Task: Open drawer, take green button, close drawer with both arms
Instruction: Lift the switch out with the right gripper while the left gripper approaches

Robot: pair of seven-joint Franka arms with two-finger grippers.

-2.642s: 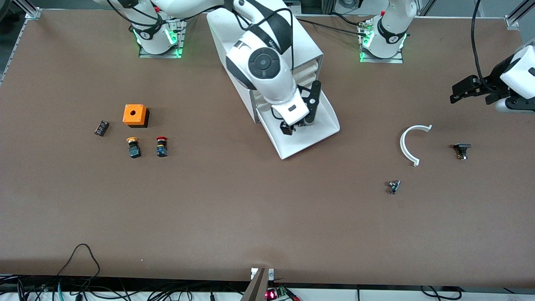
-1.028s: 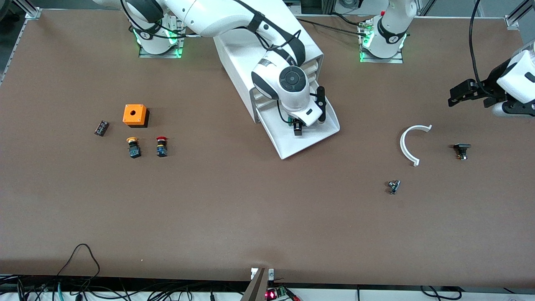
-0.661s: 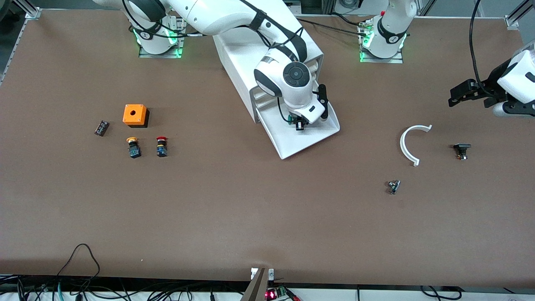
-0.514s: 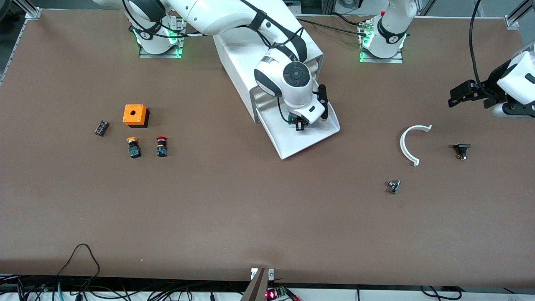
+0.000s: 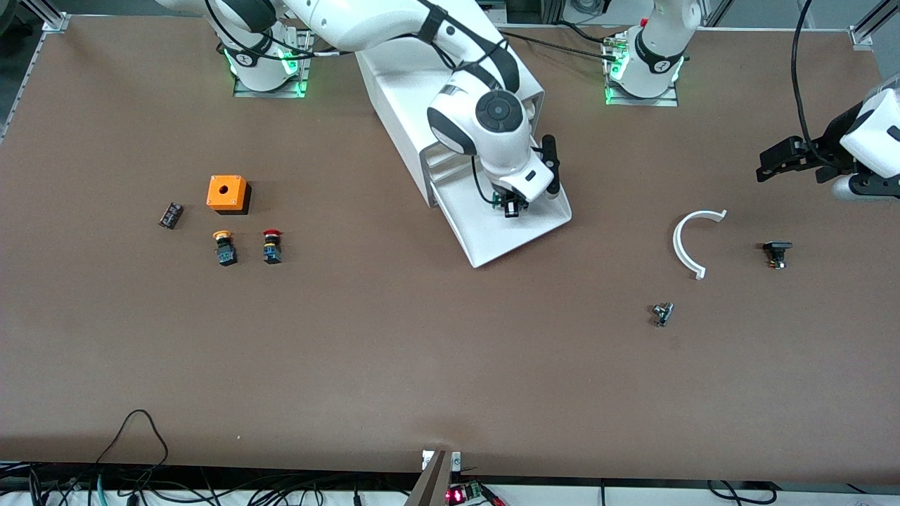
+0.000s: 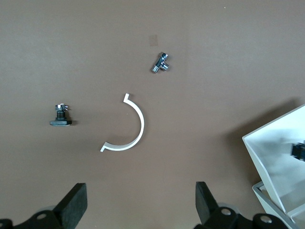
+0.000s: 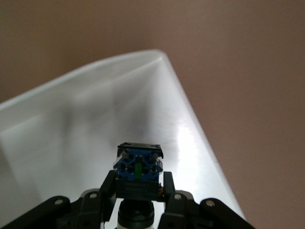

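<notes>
From my remote station, ref. landmark is the white cabinet [image 5: 450,91], which stands at the robots' edge of the table between the two bases.

Its lowest drawer [image 5: 492,235] is pulled out toward the front camera. The right gripper [image 5: 515,208] sits over the drawer tray, fingers [image 7: 107,187] clamped on the button [image 7: 138,167]. Right wrist view shows the blue-and-black body between the pads, with the white drawer floor underneath. I can't confirm whether the button is lifted clear of the floor or touching it.

The left arm waits well away from the cabinet, toward its own end of the table. The left gripper [image 6: 138,202] is up in the air with fingers spread wide, holding nothing.

Other items, rel. to the cabinet:
- Toward the left arm's end and nearer the camera: white curved piece [image 5: 692,239], black part [image 5: 776,251], small metal fitting [image 5: 661,313].
- Toward the right arm's end: orange box [image 5: 227,193], yellow-capped button [image 5: 224,248], red-capped button [image 5: 272,246], small dark part [image 5: 170,214].
</notes>
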